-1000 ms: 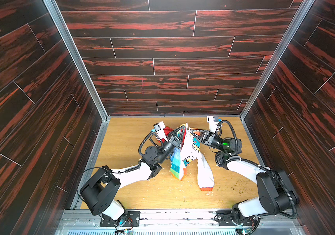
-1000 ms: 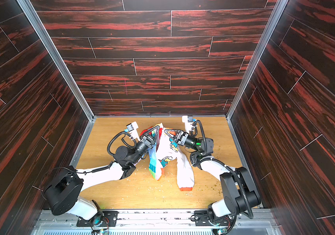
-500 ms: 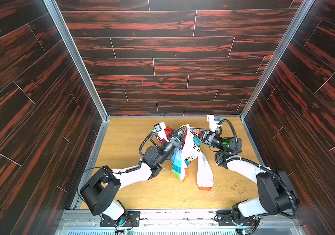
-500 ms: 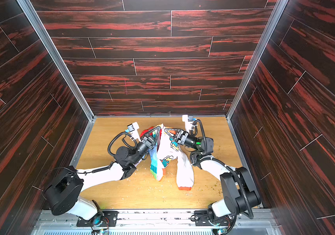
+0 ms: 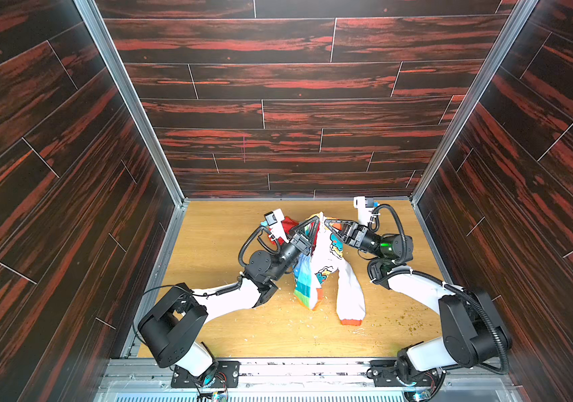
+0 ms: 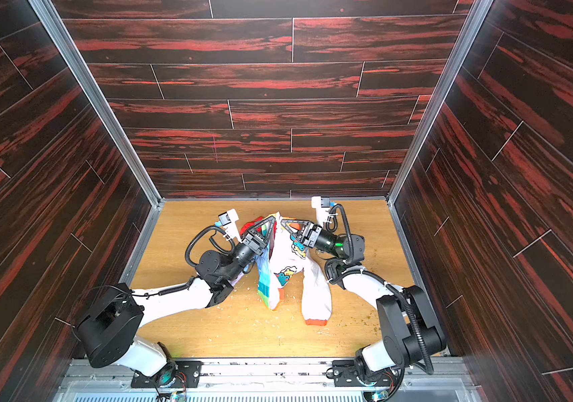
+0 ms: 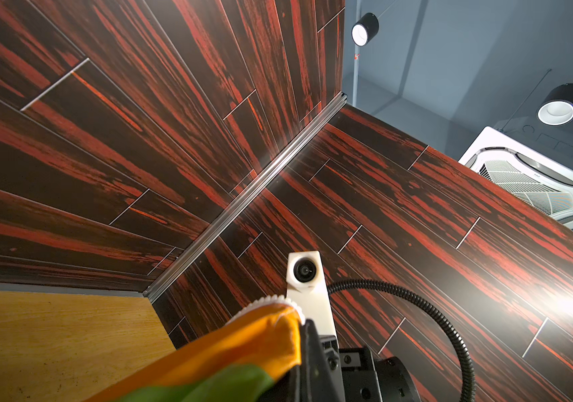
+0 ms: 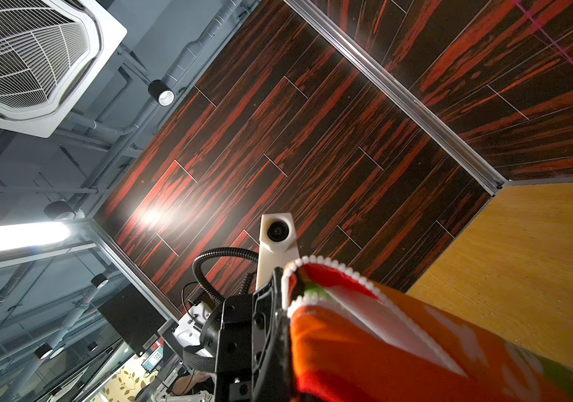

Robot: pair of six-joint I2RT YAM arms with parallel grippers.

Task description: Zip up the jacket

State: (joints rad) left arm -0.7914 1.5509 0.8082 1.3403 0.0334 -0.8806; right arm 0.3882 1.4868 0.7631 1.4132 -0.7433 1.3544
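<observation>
Left gripper [image 5: 316,222] was clamped on the top edge of the jacket [image 5: 325,268], and right gripper [image 5: 326,222] was pinched shut on the same edge just beside it. Both arms reached inward with wrists raised and tips nearly meeting. The jacket hung from them over mid-table, its sleeve [image 5: 347,296] trailing on the wooden table [image 5: 215,226].

Foreground: orange-red jacket [image 8: 365,348] fabric w/ white zipper teeth [image 8: 342,269] along a folded edge. Black left gripper [image 8: 276,302] touches that edge, its white wrist cam [image 8: 277,231] just behind. Bkgd: wood tabletop [image 8: 528,264], dark red-streaked wall panels [image 8: 312,139].
</observation>
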